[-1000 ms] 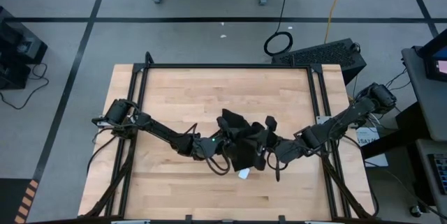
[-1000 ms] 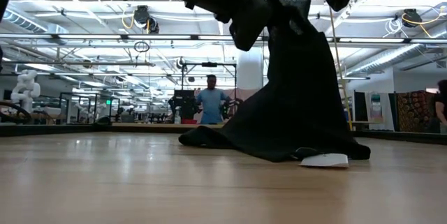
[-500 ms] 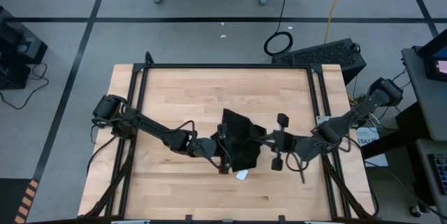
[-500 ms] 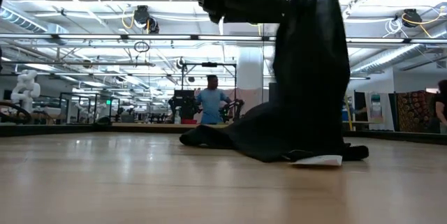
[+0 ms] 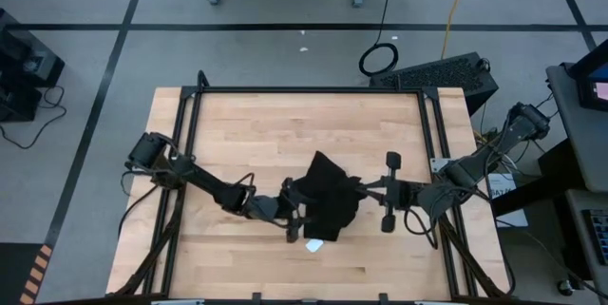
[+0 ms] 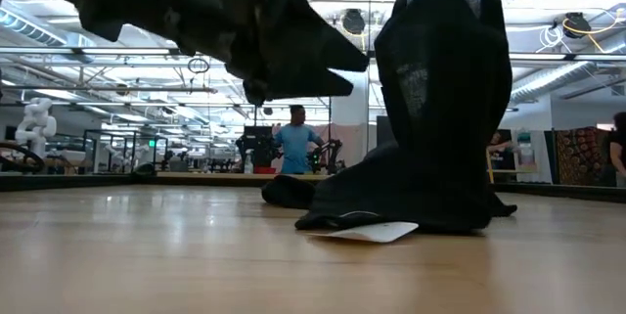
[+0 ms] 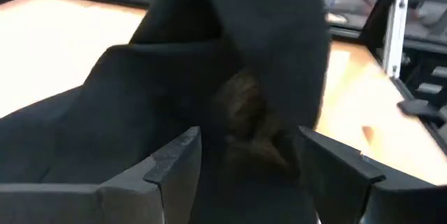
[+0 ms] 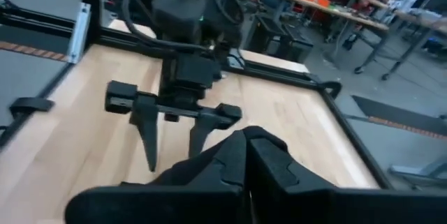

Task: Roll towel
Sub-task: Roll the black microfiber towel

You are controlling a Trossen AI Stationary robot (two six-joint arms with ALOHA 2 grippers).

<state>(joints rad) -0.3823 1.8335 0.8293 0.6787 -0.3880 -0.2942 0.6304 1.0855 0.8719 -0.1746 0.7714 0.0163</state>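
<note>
left tool (image 5: 296,218): now spread, released towel (image 5: 328,200) | right tool (image 5: 358,187): pinched closed, lifting towel

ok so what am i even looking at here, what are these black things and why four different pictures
These are two robot arms at a wooden table, each ending in a two-finger gripper. One picture looks straight down from above, one looks level across the tabletop, and two come from cameras on the arms' wrists. On the table is the towel, a black cloth with a white tag. The right gripper is shut and appears to hold part of the towel up, so it hangs down in the level view. The left gripper is open, with the cloth right in front of it.
</note>
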